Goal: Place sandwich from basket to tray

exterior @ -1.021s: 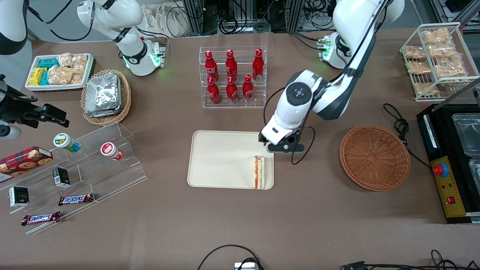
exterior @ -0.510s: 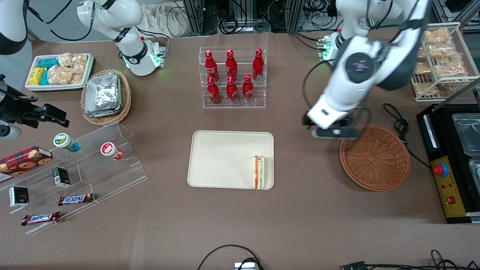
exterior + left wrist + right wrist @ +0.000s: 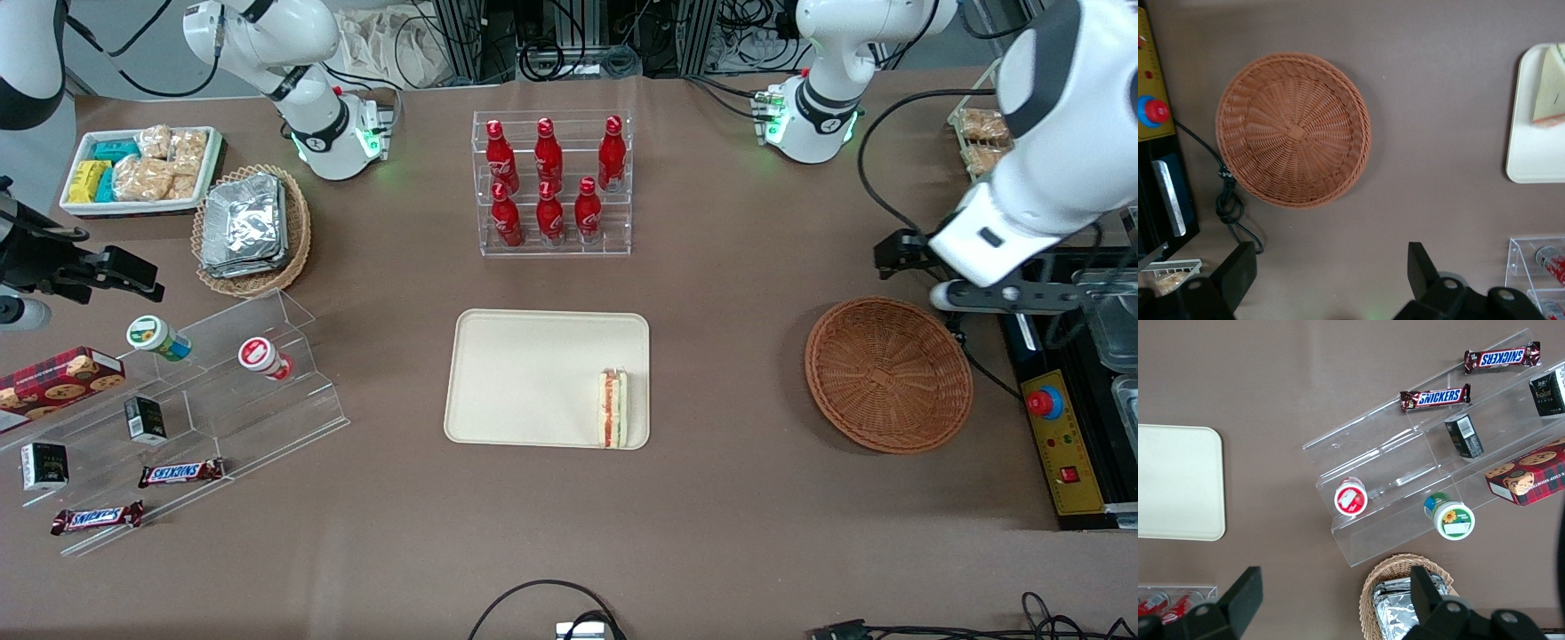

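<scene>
1. The pincer (image 3: 991,298) has been drawn away from the tray (image 3: 524,373), past the basket (image 3: 887,373), wide open and empty.
2. The sandwich (image 3: 613,409) is left on the tray; the task seems done.

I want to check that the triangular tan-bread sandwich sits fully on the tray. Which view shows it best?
The front view: the triangular tan-bread sandwich lies whole on the cream rectangular tray, by its rim. The left wrist view cuts the sandwich at the frame edge. The right wrist view shows only bare tray. The gripper is open, above the table beside the round reddish-brown wicker basket.
</scene>
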